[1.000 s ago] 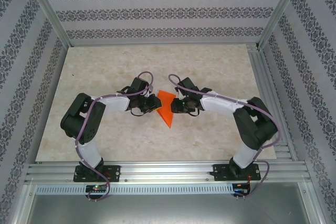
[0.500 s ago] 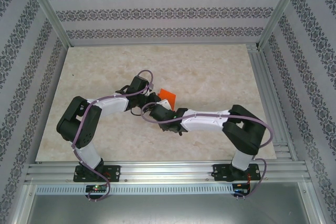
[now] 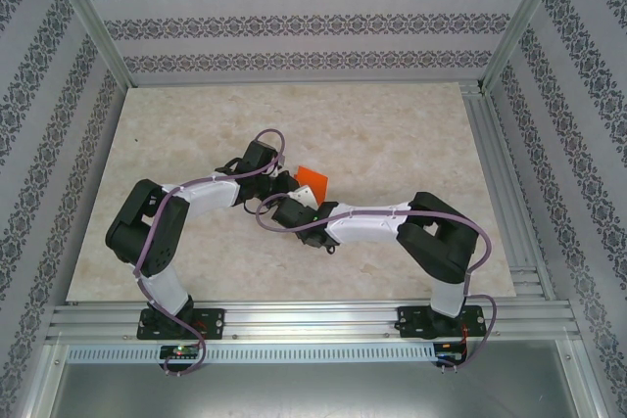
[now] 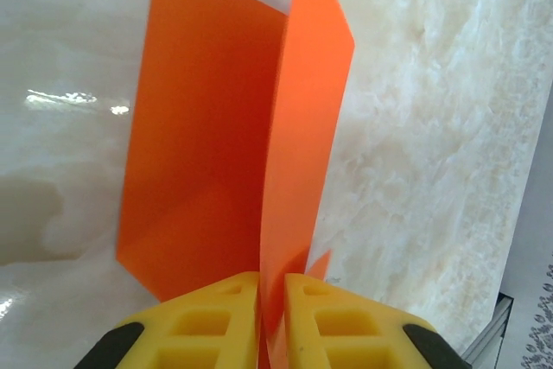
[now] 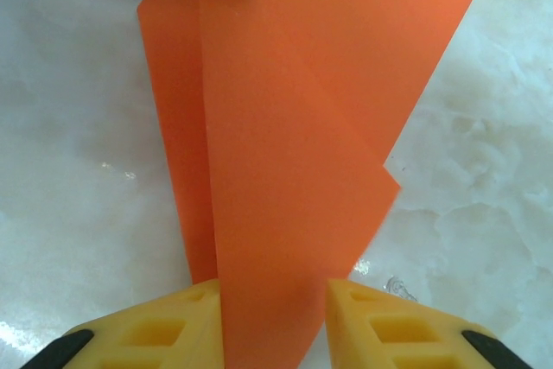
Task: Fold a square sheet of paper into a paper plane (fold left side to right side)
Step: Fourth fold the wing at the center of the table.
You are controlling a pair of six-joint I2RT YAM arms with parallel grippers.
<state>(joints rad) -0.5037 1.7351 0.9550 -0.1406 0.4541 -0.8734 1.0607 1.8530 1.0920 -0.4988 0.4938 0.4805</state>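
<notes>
Left gripper (image 4: pixel 272 281) pinches the orange sheet (image 4: pixel 203 144) at its 9 o'clock edge; the part-open right gripper (image 5: pixel 272 289), straddling it, should flatten the crease (image 4: pixel 278 110) squarely.

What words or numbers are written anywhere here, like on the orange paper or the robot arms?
No text can be read.
The orange paper is plain.
The left gripper has blank yellow fingers.
The walls carry only a pattern.
The small boards below the arm bases are too small to read.
</notes>
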